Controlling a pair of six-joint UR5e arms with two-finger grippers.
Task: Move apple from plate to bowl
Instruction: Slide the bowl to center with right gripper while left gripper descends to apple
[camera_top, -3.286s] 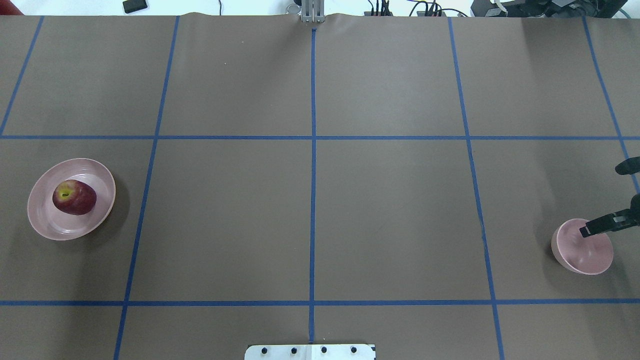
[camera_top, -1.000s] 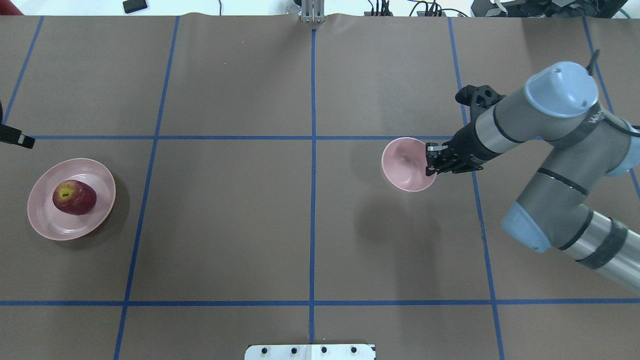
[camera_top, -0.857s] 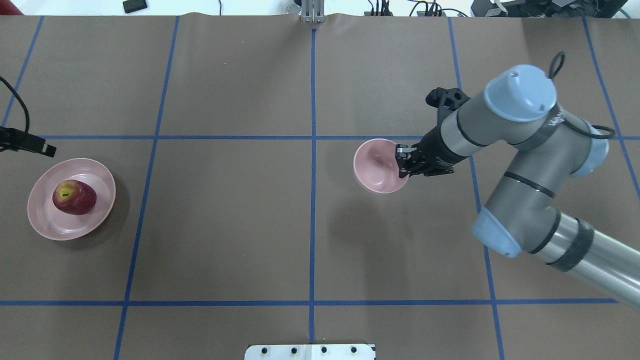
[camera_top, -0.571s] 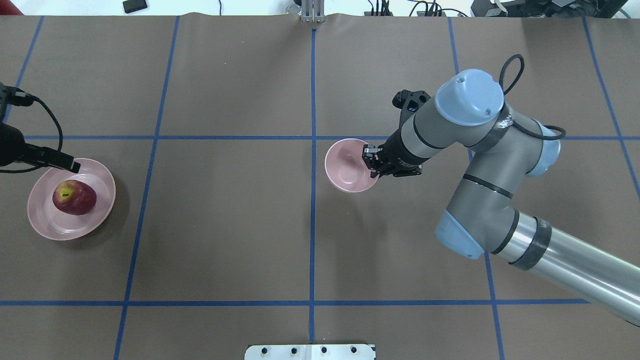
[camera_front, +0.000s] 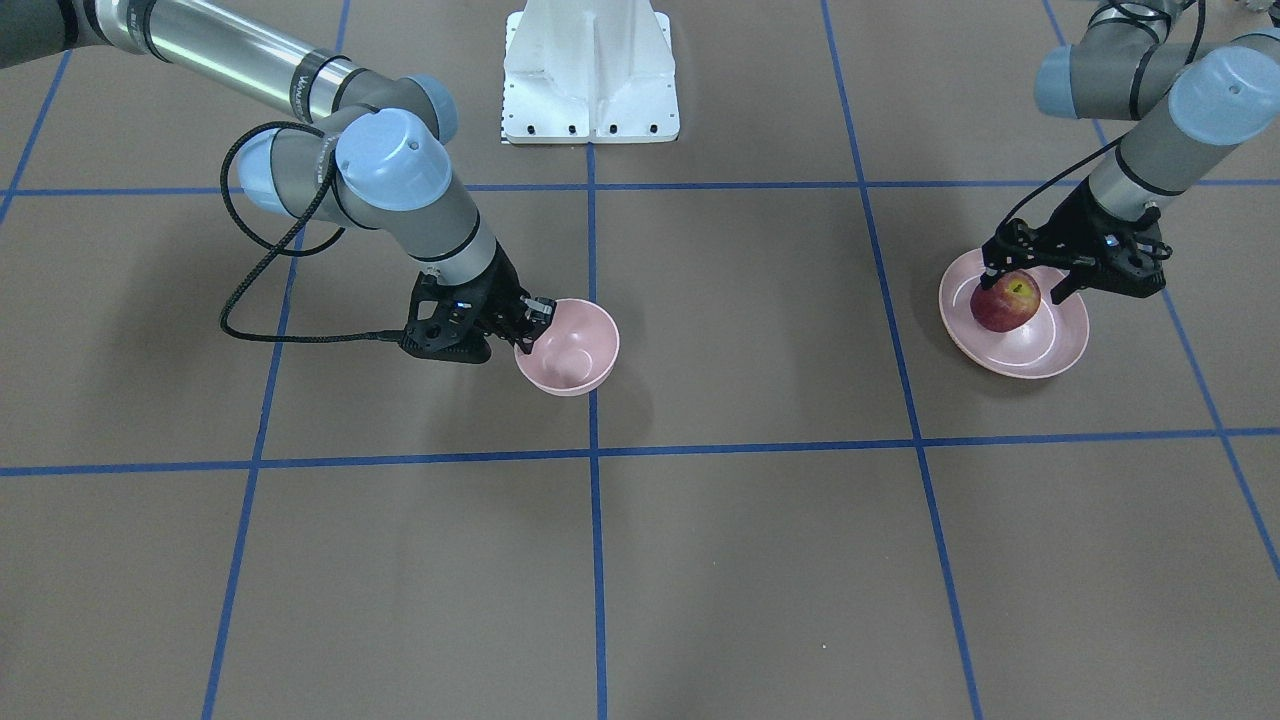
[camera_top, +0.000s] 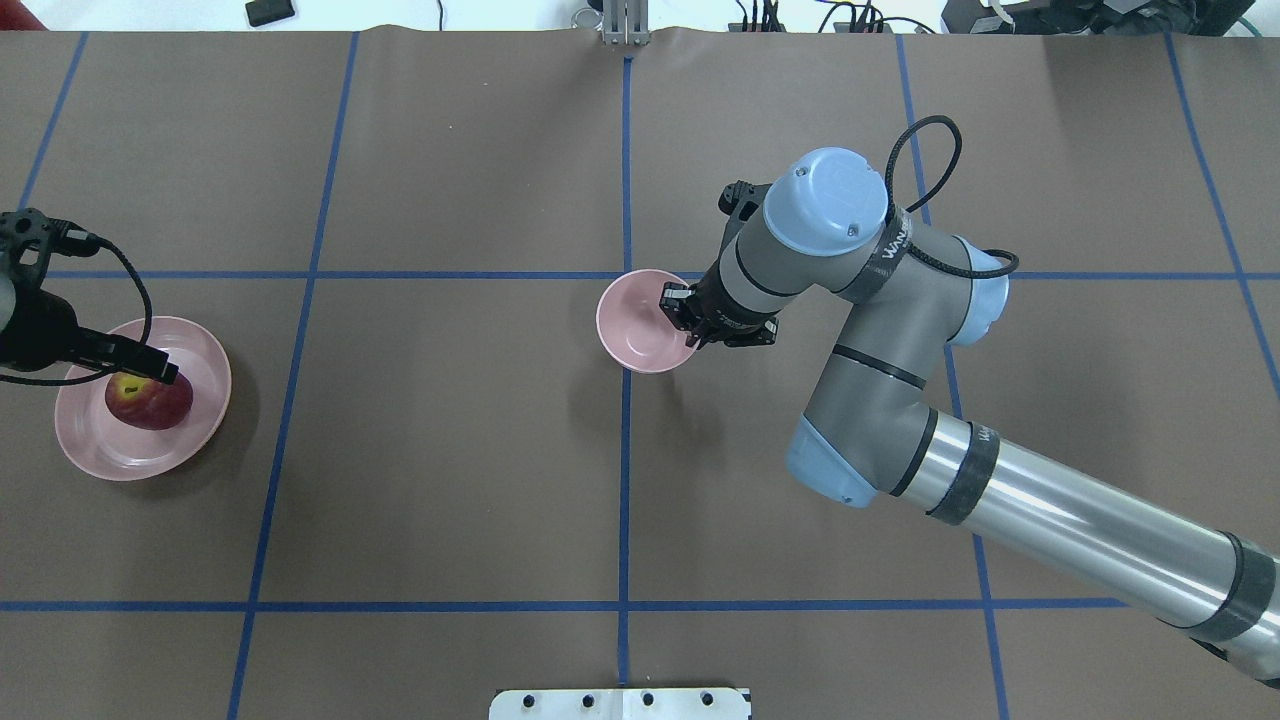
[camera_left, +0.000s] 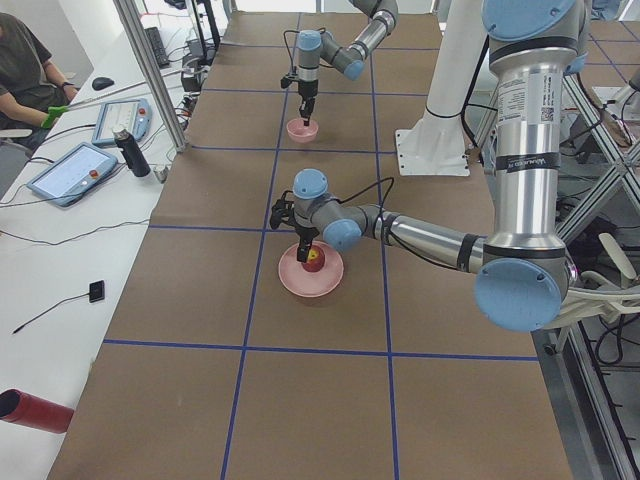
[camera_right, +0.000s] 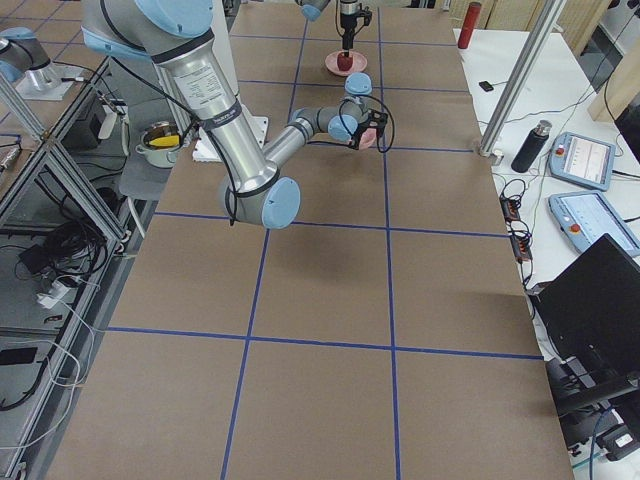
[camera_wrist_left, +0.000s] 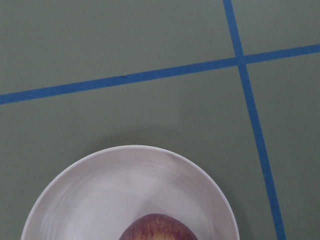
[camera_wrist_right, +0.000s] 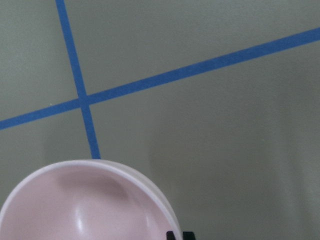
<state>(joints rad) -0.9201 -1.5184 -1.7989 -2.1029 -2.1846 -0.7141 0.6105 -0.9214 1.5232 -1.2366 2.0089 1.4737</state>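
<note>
The dark-red apple (camera_top: 150, 398) lies on the wide pink plate (camera_top: 120, 455) at the table's left end. My left gripper (camera_front: 1027, 280) is open and hangs just over the apple (camera_front: 1005, 302), one finger on each side of its top. The left wrist view shows the plate (camera_wrist_left: 125, 190) and the apple's top (camera_wrist_left: 157, 229). My right gripper (camera_top: 685, 320) is shut on the rim of the small pink bowl (camera_top: 640, 325) and holds it near the table's centre line, slightly above its shadow. The bowl also shows in the front view (camera_front: 570, 350) and the right wrist view (camera_wrist_right: 75, 210).
Brown table cover with a blue tape grid. The white robot base plate (camera_front: 590, 70) is at the near middle edge. A side table with tablets and a bottle (camera_left: 130, 152) runs along the far edge, and a red cylinder (camera_left: 35, 410) lies there.
My right arm has carried the bowl from the right end leftwards to the centre line. My left gripper has come in from the left edge and now hangs over the apple.
</note>
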